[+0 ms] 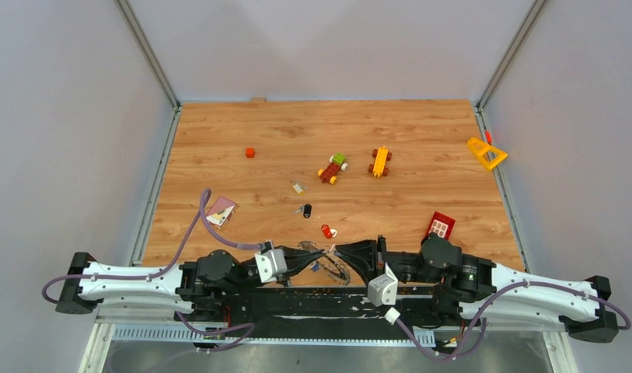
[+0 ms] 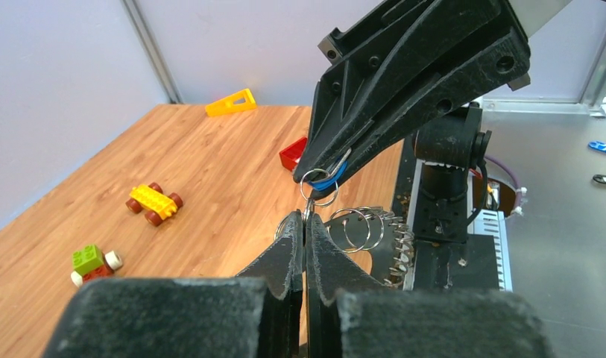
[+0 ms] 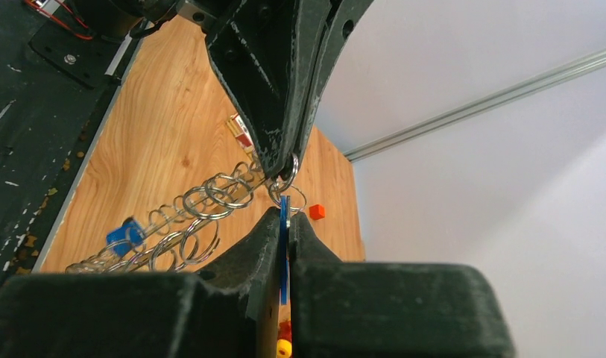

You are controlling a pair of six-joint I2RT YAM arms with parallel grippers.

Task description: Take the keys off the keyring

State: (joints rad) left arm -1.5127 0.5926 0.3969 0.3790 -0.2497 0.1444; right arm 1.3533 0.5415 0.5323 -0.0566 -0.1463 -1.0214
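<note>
**Two grippers meeting tip to tip just above the near table edge.**

Left gripper (image 2: 305,225): jaws together, pinching a small split ring (image 3: 288,195). Right gripper (image 3: 285,221): jaws clamped flat on the blue key (image 3: 284,261) that hangs from that ring. The two sets of fingertips stand almost touching.

The keyring (image 2: 395,250) trails from the pinch point toward the arm bases, with a string of further small rings sagging alongside it. A loose blue object lies on the table below them.

Farther out on the table (image 1: 219,140), a red-headed key (image 1: 326,231) and a black-headed key (image 1: 306,210) lie loose, well apart from the keyring. Beyond them, the toy block vehicles (image 1: 333,168) and the yellow triangle (image 1: 486,153) play no part.

Probable hazards:
- **Straight pull.** It would not walk the key around the split ring's coil. It would likely drag the whole keyring along or spring the wire open.
- **Slipping grip.** The ring wire is thin and the key small, so a twist under load could roll the ring out of the left pinch or slide the key from the right pads.
- **Contact.** With the tips this close, any rotation risks finger-to-finger contact.
- **Snagging.** The hanging rings are unsupported and may catch on hardware near the bases.
- **Lost key.** A key freed here could drop off the near edge.
</note>
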